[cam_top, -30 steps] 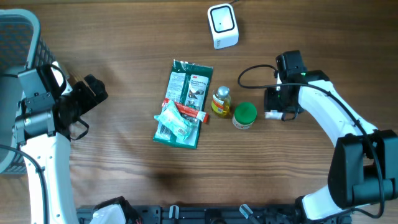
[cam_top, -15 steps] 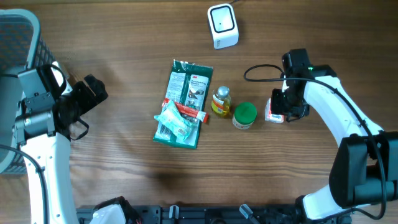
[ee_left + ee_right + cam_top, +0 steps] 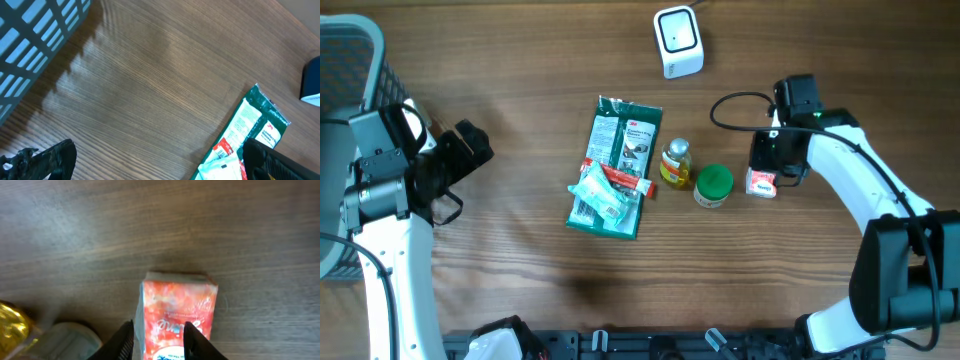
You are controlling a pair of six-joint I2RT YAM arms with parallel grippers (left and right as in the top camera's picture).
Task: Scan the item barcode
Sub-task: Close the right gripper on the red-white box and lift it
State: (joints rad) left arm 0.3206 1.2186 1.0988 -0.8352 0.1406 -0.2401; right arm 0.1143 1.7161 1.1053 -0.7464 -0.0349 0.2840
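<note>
The table (image 3: 520, 80) carries a loose cluster at its centre; the basket (image 3: 345, 60) stands at its 9 o'clock edge, untouched; beside it the left gripper (image 3: 478, 150) hangs with fingers spread wide, exactly as a second ago, well apart from everything.

The right arm is what has changed; a second ago its jaws stood wide over the spot at 3 o'clock of the jar (image 3: 713, 184); now the right gripper (image 3: 159, 341) has drawn in to part open above the pack (image 3: 177, 305), not holding it.

The green packet (image 3: 620, 150) lies at 9 o'clock of the cluster with smaller sachets on it; the scanner (image 3: 677, 40) sits at the table's 12 o'clock edge, window up; the bottle (image 3: 675, 163) is just beside the jar, at its 10 o'clock.

The pack seems to rest on the wood, not yet lifted, with the scanner at its 11 o'clock; judging by this, the grasp is not yet made and comes next; where the barcode sits cannot be told.
</note>
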